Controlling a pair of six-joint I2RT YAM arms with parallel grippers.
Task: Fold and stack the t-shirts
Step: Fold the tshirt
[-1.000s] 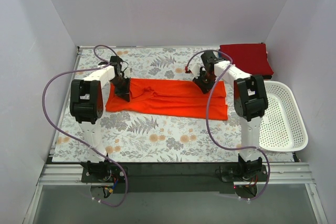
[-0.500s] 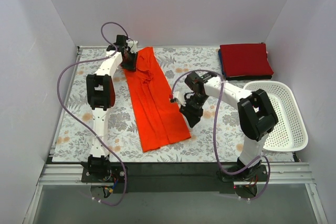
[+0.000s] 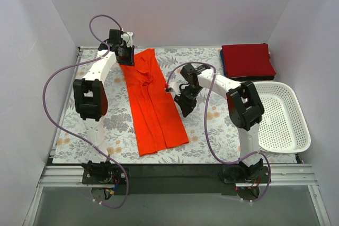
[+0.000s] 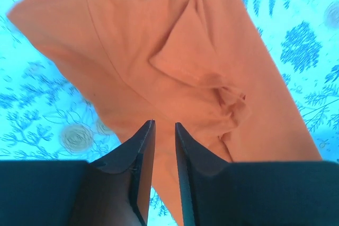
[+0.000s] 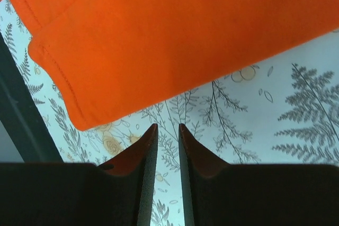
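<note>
The orange-red t-shirt (image 3: pixel 153 101) lies flat as a long strip on the floral cloth (image 3: pixel 212 136), running from the far left toward the near edge. We see the left gripper (image 4: pixel 164 124) above its far end, jaws slightly parted and empty. The right gripper (image 5: pixel 168 126), likewise barely parted and empty, hangs just beside the strip's right edge, over bare cloth.

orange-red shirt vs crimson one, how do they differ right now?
Orange-red shirt lies as a long narrow strip mid-table; crimson shirt is a compact folded rectangle at the far right corner. Orange-red is brighter and wrinkled; crimson darker, flat. Both plain, neither gripped.
</note>
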